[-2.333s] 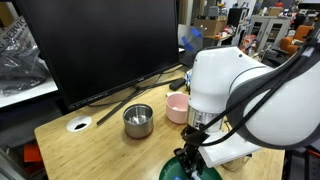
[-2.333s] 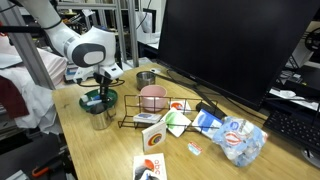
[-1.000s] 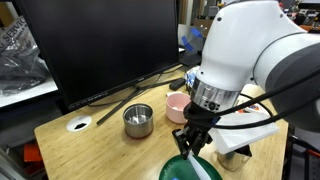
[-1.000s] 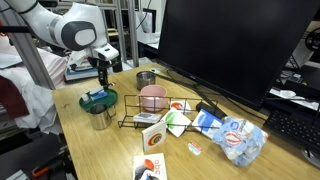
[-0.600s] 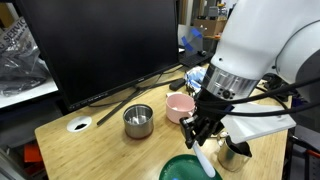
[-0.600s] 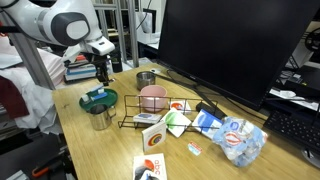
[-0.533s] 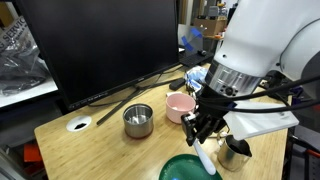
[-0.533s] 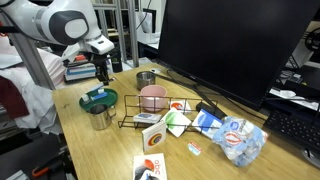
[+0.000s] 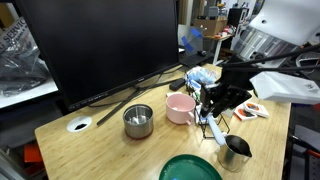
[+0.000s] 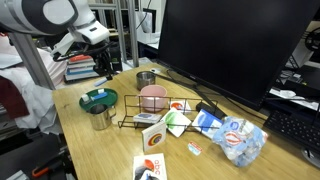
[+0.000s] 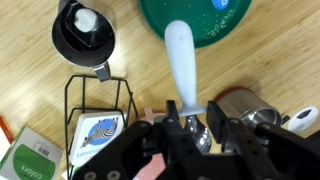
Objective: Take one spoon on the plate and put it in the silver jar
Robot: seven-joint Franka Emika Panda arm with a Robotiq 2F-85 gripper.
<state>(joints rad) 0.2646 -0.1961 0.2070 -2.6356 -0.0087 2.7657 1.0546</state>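
Observation:
My gripper (image 9: 211,112) is shut on the light blue spoon (image 9: 214,130), which hangs down from the jaws in the air. The spoon's end is just above and beside the silver jar (image 9: 236,152). The dark green plate (image 9: 190,168) lies below, at the table's front edge. In the wrist view the spoon (image 11: 183,55) sticks out from the gripper (image 11: 192,109) over the plate's rim (image 11: 205,28). The jar (image 11: 85,40) stands to the left there, with something pale inside. In an exterior view the gripper (image 10: 102,66) is high above the plate (image 10: 98,98) and jar (image 10: 100,119).
A squat steel pot (image 9: 138,120) and a pink cup (image 9: 180,108) stand behind the plate. A black wire rack (image 10: 160,112) with cards (image 11: 98,130) sits beside the jar. A large monitor (image 9: 100,45) fills the back. Packets and cards (image 10: 235,138) lie further along.
The gripper has risen from the plate with the spoon in it and moved sideways towards the silver jar. The arm is now much higher.

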